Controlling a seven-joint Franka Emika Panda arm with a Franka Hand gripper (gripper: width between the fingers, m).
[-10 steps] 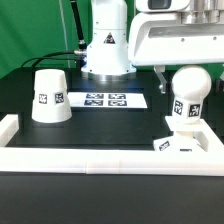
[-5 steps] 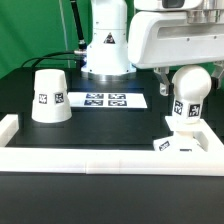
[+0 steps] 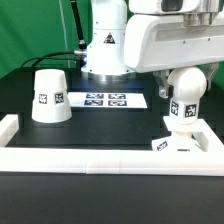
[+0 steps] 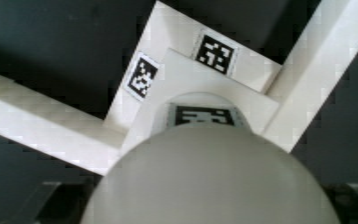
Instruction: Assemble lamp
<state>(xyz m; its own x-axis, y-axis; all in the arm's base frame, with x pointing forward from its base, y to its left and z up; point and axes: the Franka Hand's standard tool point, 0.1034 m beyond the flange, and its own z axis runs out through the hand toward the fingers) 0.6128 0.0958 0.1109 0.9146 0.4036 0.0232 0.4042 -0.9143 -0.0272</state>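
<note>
Shade: stands wide end down on the worktop at the exterior view's left, well apart from the other lamp parts and from the arm's head.
Marker board: lies flat in the middle, on the far side, between the shade and the bulb.
Rail: long white border along the near edge, turning up at both ends.
Base: sits at the exterior view's right, near side, against the rail, with its tagged faces turned slightly askew.
Bulb: stands upright on the base, neck down and round head up, so its long axis is vertical.
Gripper: hangs straight over the bulb. The jaws are closed on its head and hold it. One dark finger shows just left of the round head, against it.
Wrist view: the bulb's head fills the middle, with the base's tag beyond it.
Relation that matters: the bulb lies directly below and between the jaws, with its axis in line with the wrist.
Judgement: a close across the head looks like the move just made. Whether the bulb is already fully seated in the base cannot be told.
</note>
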